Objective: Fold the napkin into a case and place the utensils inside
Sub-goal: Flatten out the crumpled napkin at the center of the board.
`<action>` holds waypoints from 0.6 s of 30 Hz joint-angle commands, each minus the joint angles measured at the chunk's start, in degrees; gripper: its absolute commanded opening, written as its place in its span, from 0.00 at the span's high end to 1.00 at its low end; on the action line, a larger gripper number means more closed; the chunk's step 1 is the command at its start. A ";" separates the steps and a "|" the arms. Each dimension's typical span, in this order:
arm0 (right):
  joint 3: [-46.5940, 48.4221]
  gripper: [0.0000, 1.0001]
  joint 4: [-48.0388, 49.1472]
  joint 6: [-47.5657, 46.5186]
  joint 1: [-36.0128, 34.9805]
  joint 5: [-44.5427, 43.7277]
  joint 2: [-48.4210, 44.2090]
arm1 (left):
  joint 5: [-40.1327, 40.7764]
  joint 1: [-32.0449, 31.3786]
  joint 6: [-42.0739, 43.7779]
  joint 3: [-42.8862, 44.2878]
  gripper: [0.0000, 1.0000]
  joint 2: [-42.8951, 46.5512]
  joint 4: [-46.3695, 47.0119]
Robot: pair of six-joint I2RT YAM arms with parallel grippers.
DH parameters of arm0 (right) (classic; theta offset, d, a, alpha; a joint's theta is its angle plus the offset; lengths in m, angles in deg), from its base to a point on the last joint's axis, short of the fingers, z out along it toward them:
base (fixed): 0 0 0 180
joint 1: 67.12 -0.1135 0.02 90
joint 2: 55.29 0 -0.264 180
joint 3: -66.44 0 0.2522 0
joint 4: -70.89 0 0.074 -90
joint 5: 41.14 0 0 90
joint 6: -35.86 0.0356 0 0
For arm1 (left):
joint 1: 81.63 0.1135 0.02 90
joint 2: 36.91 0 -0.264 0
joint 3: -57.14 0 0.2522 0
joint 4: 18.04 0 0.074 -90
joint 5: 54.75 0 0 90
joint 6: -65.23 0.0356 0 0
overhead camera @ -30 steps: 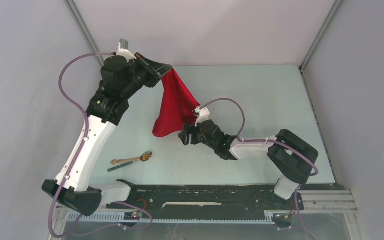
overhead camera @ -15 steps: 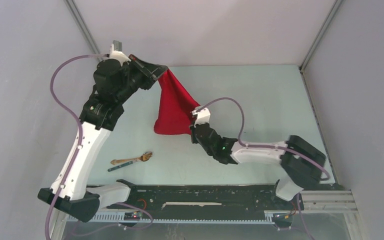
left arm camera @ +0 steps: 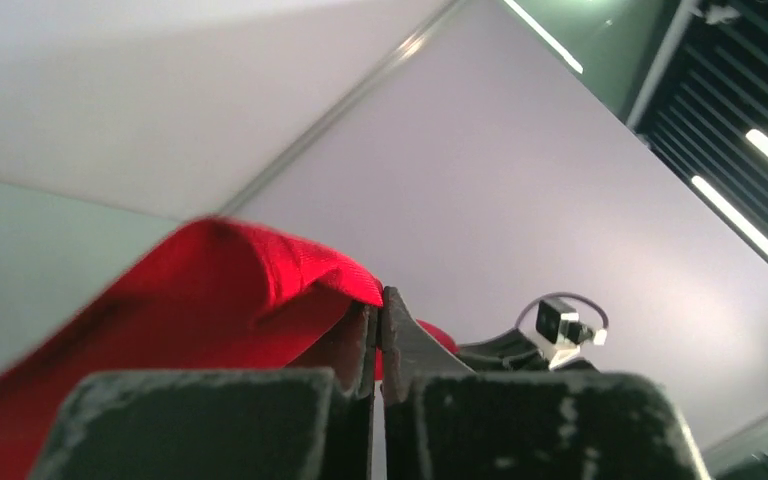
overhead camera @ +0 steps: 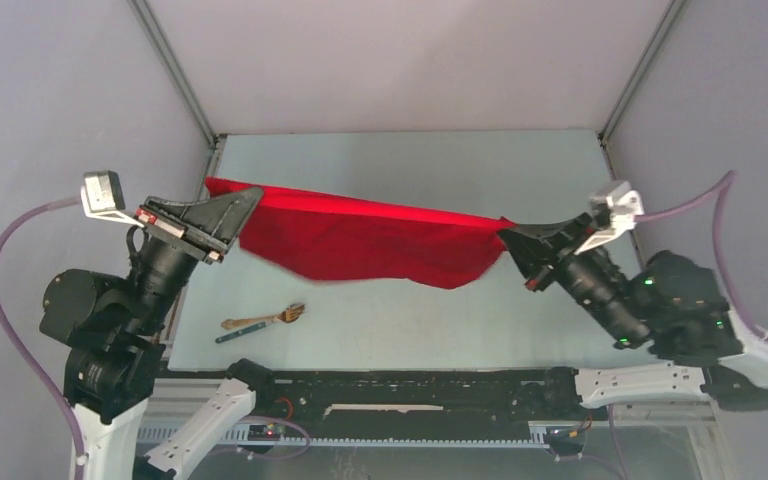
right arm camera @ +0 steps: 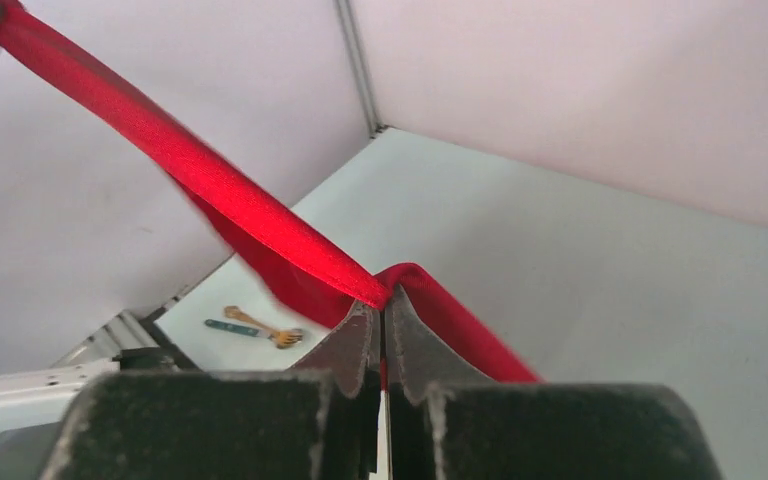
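Holding the napkin [overhead camera: 370, 240] stretched in mid-air above the counter [overhead camera: 520, 170], with a taut top edge running from left to right and the rest sagging in a loose belly below. Pinching the left end with the left jaws, pressed together on a bunch of red cloth, as seen from the left wrist. Pinching the right end with the right jaws, likewise pressed together with only a thin sliver of red between them, as seen from the right wrist. Cannot tell whether these grips sit on true corners or a little way in along the edge, since bunched cloth hides that.

Judging from this, barely begun. Showing no fold, no crease and no case, only a cloth lifted and spread wide. Leaving the fork [overhead camera: 278, 317] and the teal stick [overhead camera: 241, 336] untouched near the front left of the counter, side by side and nearly touching, well apart from both jaws and nearer the arm bases than the hanging cloth.

Remaining, most likely: lowering the cloth flat onto the counter, folding it over into a narrow pouch with one end open, then picking up fork and stick in turn and slipping both inside. Nearly all of the job to come.
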 commanded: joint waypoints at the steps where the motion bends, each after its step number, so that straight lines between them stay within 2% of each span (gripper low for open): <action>1: 6.36 1.00 -8.71 -8.22 -9.73 -19.19 2.22 | -0.28 0.66 -2.54 -1.70 1.00 0.07 5.29; 3: 6.06 1.00 -0.30 -15.81 -12.46 -24.83 3.61 | -0.77 0.66 -2.93 -2.14 1.00 -0.54 5.25; 4: 5.69 1.00 4.39 -19.26 -11.66 -26.50 4.04 | -0.44 0.62 -2.93 -2.49 1.00 -0.92 5.11; 6: 5.50 1.00 8.63 -21.68 -5.93 -23.73 3.82 | 1.15 0.66 -2.52 -3.59 1.00 -2.15 4.41; 7: 5.48 1.00 8.11 -19.95 -1.10 -20.01 3.27 | 2.47 0.66 -2.24 -4.04 1.00 -3.16 3.65; 9: 5.73 1.00 3.95 -14.41 13.46 -8.96 2.93 | 5.18 0.62 -1.69 -4.83 1.00 -5.77 1.84; 12: 4.58 1.00 -0.43 -6.26 37.49 13.42 5.48 | 8.96 1.00 -0.77 -5.41 1.00 -11.82 0.37; 14: 2.81 1.00 -0.50 -2.54 52.42 28.59 10.33 | 10.35 1.82 -1.00 -6.03 1.00 -16.81 0.65; 16: 0.84 1.00 2.17 -0.65 62.05 38.35 16.83 | 11.22 2.91 -0.71 -7.59 1.00 -23.65 3.51; 18: 0.46 1.00 5.82 -1.56 67.10 43.88 25.48 | 12.25 4.99 -1.34 -8.57 1.00 -30.55 5.43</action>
